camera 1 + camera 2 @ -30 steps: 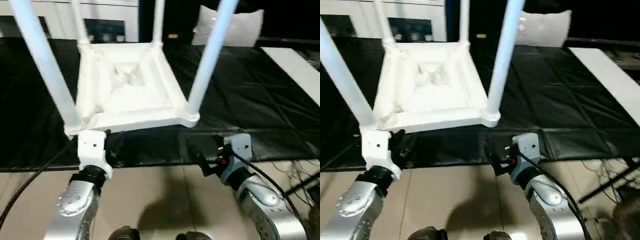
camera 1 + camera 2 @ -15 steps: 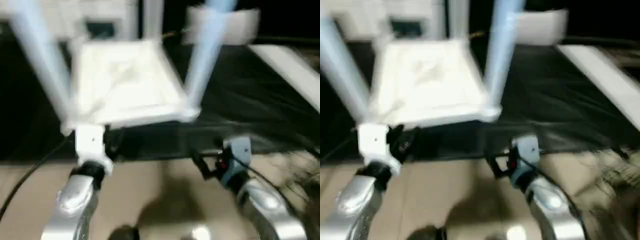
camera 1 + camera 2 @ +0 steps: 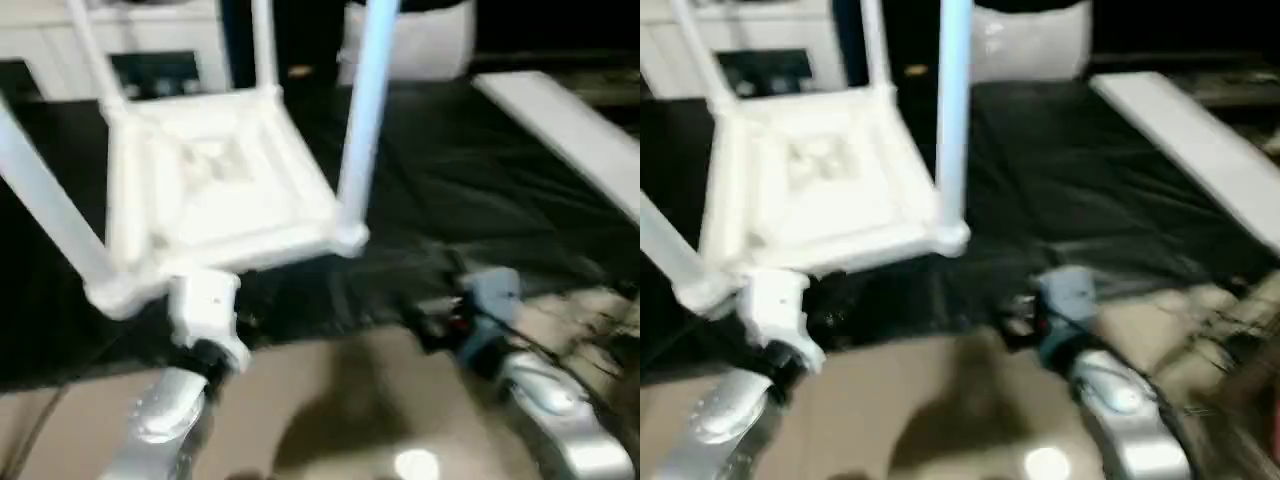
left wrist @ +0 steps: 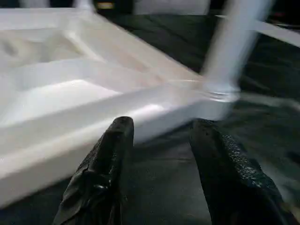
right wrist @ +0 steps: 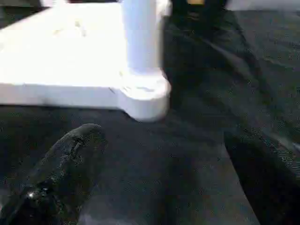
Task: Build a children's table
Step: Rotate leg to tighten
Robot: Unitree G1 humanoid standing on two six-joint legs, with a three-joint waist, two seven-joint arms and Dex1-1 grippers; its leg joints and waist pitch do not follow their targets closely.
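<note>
Four round white tube legs stand socketed in the upturned white plastic children's table (image 3: 215,190) on black sheeting (image 3: 480,190); both grippers, left gripper (image 4: 159,154) and right gripper (image 5: 164,173), gape empty, so a careless nudge could topple it.

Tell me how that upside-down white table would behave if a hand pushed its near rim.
The table would probably slide, not tip: it lies flat on its wide top. It looks like light hollow plastic, so it should move easily. The black mat might wrinkle and drag.
</note>
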